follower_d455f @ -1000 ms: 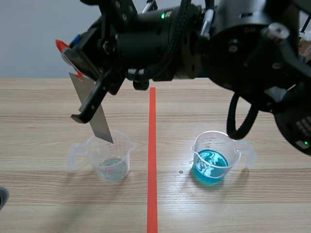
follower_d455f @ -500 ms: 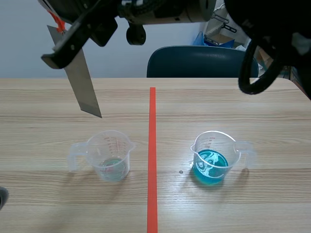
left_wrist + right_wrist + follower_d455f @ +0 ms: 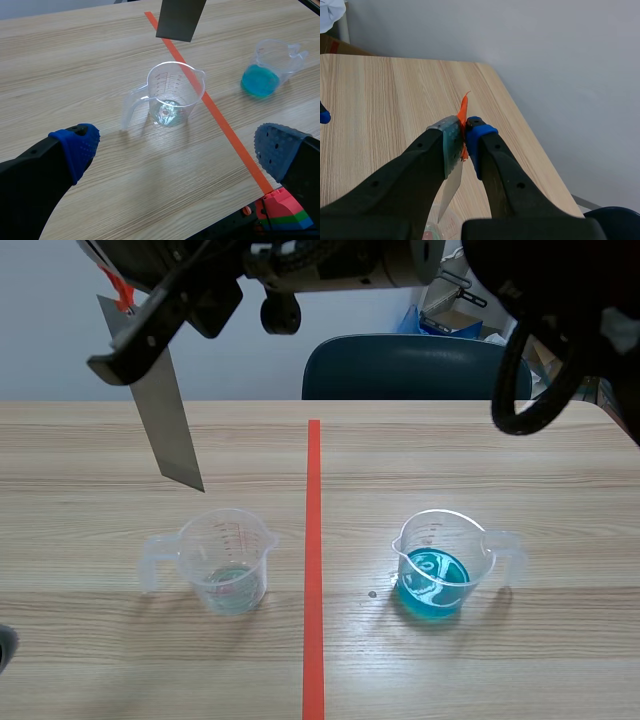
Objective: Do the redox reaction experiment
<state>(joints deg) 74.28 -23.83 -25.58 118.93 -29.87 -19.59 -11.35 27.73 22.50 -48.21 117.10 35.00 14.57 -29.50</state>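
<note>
Wood-grain table runs back to a grey wall, with a blue chair tucked in behind it. From where I stand, the right arm reaches in high across the whole scene, and its right hand is clamped on the top end of a grey metal strip. A scrap of orange tape sticks up from between the pads.

The strip hangs down from that grip, long axis close to upright but tilted, so the lower corner leans toward the red line. That corner is in the air, clear of everything. Just below it, and a little nearer the robot, stands the clear beaker with a shallow pool of almost colourless liquid, its handle pointing away from the line. So the strip lies above the beaker's mouth and slightly behind it. I'd judge the coming move to be a descent along the strip's own slant, which ought to carry the tip inside the rim.

The blue-liquid beaker sits across the red line, well apart from the strip.

The left hand is low, on the robot's side of the clear beaker, pads spread wide and holding nothing.
</note>
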